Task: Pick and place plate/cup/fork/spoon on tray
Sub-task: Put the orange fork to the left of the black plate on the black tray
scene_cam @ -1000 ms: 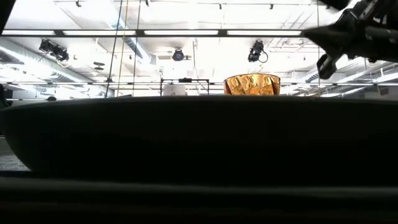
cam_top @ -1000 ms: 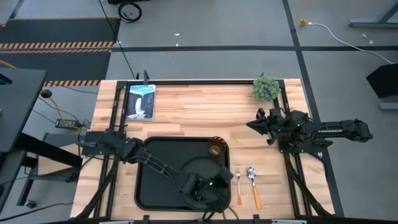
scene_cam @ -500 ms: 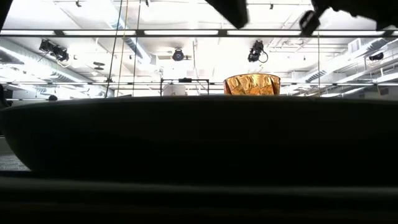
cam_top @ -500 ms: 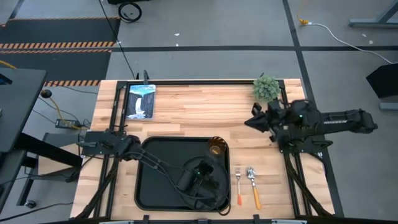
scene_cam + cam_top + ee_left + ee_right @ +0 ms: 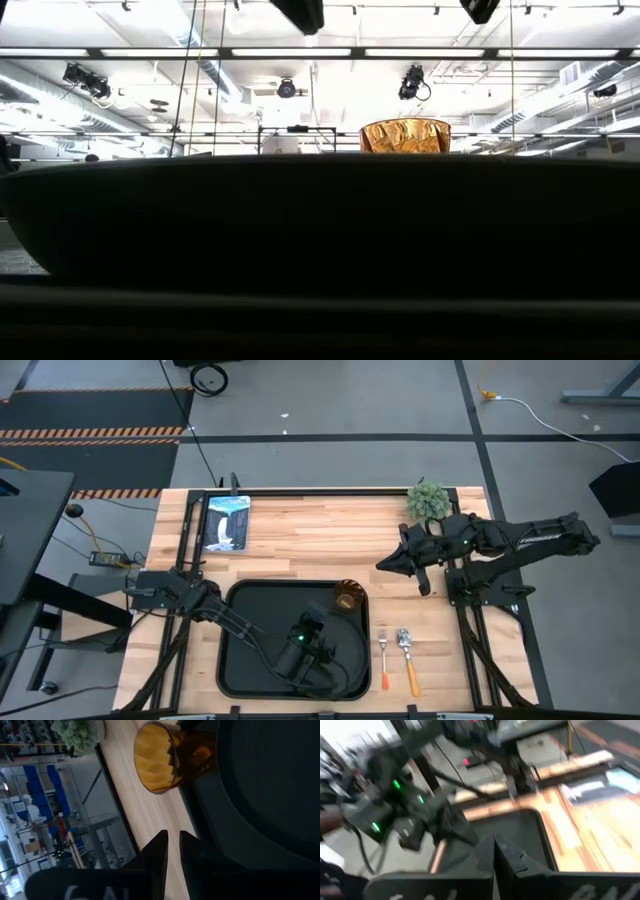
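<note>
The black tray lies at the table's near middle. The round black plate lies flat in its right half and shows dark in the left wrist view. The amber cup stands upright in the tray's far right corner. The fork and the spoon lie flat on the wood to the right of the tray. My left gripper hovers over the plate, a narrow gap between its fingers, holding nothing. My right gripper is shut and empty above the table, beyond the cup.
A small green plant stands at the far right edge. A picture card lies at the far left. Bare wood stretches between them, beyond the tray.
My left gripper has gone from the tray's near right corner toward the far edge and a little left, over the plate. My right gripper has reached toward the table's left, nearer the cup. The plate, cup, fork and spoon have kept still.
</note>
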